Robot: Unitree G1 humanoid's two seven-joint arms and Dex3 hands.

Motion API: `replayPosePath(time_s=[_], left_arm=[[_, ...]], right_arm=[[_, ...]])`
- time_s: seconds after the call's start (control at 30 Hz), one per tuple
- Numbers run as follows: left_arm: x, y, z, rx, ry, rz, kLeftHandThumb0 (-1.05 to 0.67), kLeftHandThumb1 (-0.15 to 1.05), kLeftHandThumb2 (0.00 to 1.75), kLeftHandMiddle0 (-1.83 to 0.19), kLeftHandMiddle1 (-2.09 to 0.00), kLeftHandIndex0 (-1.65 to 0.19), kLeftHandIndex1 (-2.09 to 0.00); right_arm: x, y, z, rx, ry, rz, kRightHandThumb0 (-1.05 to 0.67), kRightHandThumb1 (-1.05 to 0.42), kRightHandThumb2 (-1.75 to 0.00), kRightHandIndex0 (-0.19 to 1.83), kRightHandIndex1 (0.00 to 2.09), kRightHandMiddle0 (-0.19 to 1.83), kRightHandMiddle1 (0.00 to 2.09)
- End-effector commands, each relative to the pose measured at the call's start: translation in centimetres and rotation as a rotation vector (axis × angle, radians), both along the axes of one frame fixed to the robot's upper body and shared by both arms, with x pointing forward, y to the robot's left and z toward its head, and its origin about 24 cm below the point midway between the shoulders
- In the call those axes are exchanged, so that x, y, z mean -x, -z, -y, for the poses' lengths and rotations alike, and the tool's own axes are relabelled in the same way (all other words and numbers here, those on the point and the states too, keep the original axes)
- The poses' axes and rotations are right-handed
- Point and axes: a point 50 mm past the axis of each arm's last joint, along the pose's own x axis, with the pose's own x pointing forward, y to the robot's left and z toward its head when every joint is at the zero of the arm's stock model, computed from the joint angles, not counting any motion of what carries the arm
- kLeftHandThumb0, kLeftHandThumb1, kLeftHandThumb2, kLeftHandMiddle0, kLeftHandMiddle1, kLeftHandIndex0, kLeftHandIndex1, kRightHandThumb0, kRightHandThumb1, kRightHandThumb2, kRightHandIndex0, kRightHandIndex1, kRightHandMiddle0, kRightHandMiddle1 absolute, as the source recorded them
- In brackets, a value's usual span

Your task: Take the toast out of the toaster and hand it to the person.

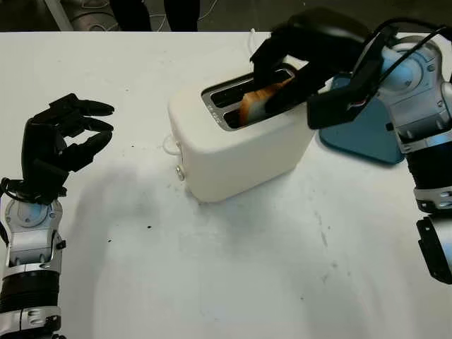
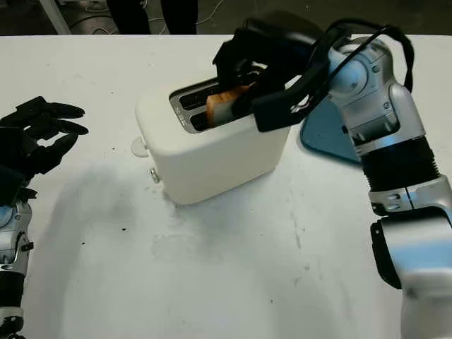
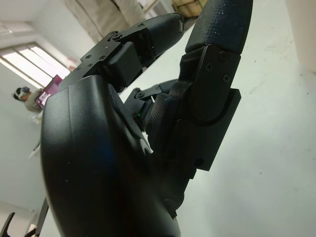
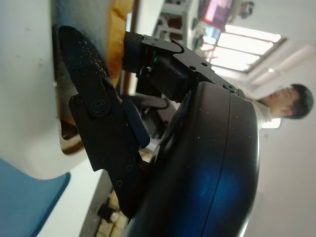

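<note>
Left hand [image 1: 60,141]: hovering above the table [image 1: 233,282] at the near left, fingers loosely curled, holding nothing.
Toaster [image 1: 240,145]: sitting mid-table, white; no readable writing showing.
Toast [image 1: 261,99]: sticking up from the toaster's nearer slot.
Right hand [image 1: 296,60]: reaching over the toaster from the right, fingers clamping the toast.
Blue board [image 1: 367,134]: lying just right of the toaster, under the right arm.

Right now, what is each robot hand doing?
Left hand: curled, holding nothing, above the table.
Right hand: closed on the toast in the toaster.
</note>
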Motion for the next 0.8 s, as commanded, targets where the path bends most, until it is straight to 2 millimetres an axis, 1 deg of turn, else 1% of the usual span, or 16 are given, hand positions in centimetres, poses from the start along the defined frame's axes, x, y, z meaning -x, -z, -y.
replayPosePath(time_s=[0.0, 0.07, 0.17, 0.2, 0.43, 0.57, 0.63, 0.77], left_arm=[[0.3, 0.2, -0.3, 0.005, -0.014, 0.001, -1.05, 0.92, 0.16, -0.72, -1.0, -0.73, -0.79], [0.3, 0.2, -0.3, 0.001, -0.013, 0.004, -1.05, 0.92, 0.16, -0.72, -1.0, -0.73, -0.79], [0.3, 0.2, -0.3, 0.001, -0.015, 0.005, -1.05, 0.92, 0.16, -0.72, -1.0, -0.73, -0.79], [0.3, 0.2, -0.3, 0.0, -0.016, 0.005, -1.05, 0.92, 0.16, -0.72, -1.0, -0.73, -0.79], [0.3, 0.2, -0.3, -0.004, -0.016, 0.006, -1.05, 0.92, 0.16, -0.72, -1.0, -0.73, -0.79], [0.3, 0.2, -0.3, 0.006, -0.013, 0.004, -1.05, 0.92, 0.16, -0.72, -1.0, -0.73, -0.79], [0.3, 0.2, -0.3, 0.005, -0.015, 0.003, -1.05, 0.92, 0.16, -0.72, -1.0, -0.73, -0.79], [0.3, 0.2, -0.3, -0.003, -0.021, 0.003, -1.05, 0.92, 0.16, -0.73, -1.0, -0.73, -0.79]], right_arm=[[0.0, 0.7, 0.3, 0.042, -0.007, 0.014, -0.74, -0.86, -0.01, 1.11, 1.74, 0.93, 1.64], [0.1, 0.8, 0.3, 0.061, -0.017, 0.037, -0.75, -0.88, -0.01, 1.14, 1.74, 0.93, 1.72], [0.1, 0.7, 0.4, 0.072, -0.035, 0.051, -0.73, -0.91, -0.04, 1.13, 1.75, 0.93, 1.74], [0.1, 0.6, 0.4, 0.068, -0.036, 0.05, -0.7, -0.92, -0.07, 1.12, 1.75, 0.91, 1.74], [0.4, -0.6, 0.7, -0.045, -0.064, 0.09, -0.52, -0.92, -0.21, 1.1, 1.75, 0.84, 1.74], [0.5, -1.7, 1.1, -0.099, -0.061, 0.123, -0.48, -0.92, -0.27, 1.09, 1.75, 0.82, 1.75], [0.5, -2.2, 1.3, -0.127, -0.051, 0.153, -0.46, -0.92, -0.25, 1.08, 1.75, 0.81, 1.75], [-0.2, -3.4, 2.2, -0.252, -0.028, 0.15, -0.43, -0.92, -0.2, 1.07, 1.75, 0.8, 1.75]])
